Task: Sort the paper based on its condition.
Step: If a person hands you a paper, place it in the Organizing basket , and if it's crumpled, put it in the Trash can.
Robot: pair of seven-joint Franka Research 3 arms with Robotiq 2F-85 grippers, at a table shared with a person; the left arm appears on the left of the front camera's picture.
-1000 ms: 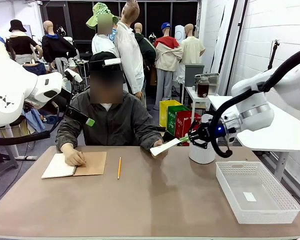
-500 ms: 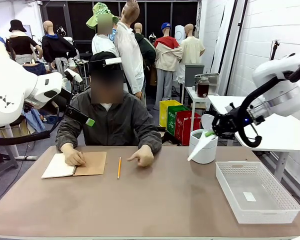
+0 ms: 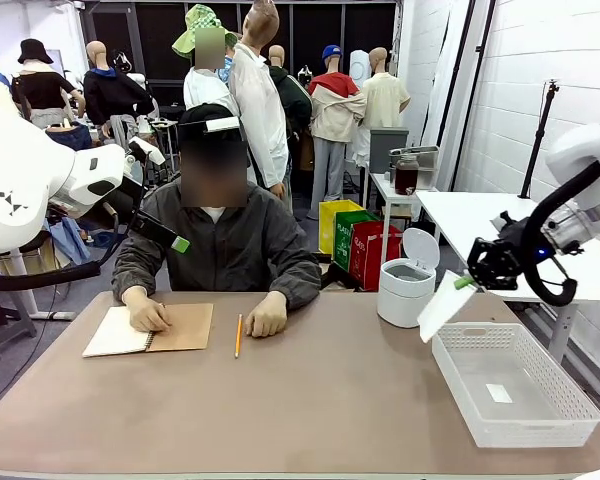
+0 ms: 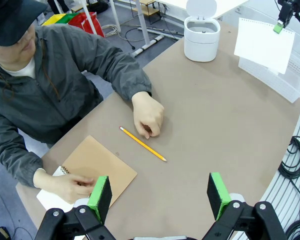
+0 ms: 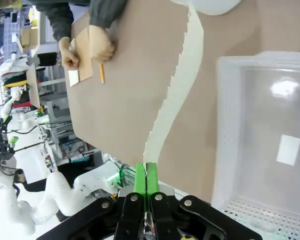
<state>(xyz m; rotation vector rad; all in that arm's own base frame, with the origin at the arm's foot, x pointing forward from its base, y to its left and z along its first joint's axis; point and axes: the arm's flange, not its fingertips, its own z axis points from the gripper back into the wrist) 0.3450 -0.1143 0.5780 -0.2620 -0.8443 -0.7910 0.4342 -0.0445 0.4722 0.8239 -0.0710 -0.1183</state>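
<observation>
The right gripper point(image 3: 467, 281) is clamped on 1 corner of the paper point(image 3: 444, 307), its 2 green pads pressed together with the sheet between them. The sheet hangs down in the air, tilted, just beside the far left corner of the white basket point(image 3: 540, 435) and near the white bin point(image 3: 405, 292), whose lid stands up. In the right wrist view, 1 long edge of the sheet is ragged with small teeth. A small white sticker point(image 3: 499, 393) lies on the basket floor. The left gripper point(image 4: 160, 192) hovers high above the table point(image 3: 330, 420) with its fingers wide apart and nothing between them. Across the table, the person rests 1 hand point(image 3: 148, 316) on the notebook point(image 3: 175, 327) and the other hand point(image 3: 266, 319) just beside the yellow pencil point(image 3: 238, 335).
</observation>
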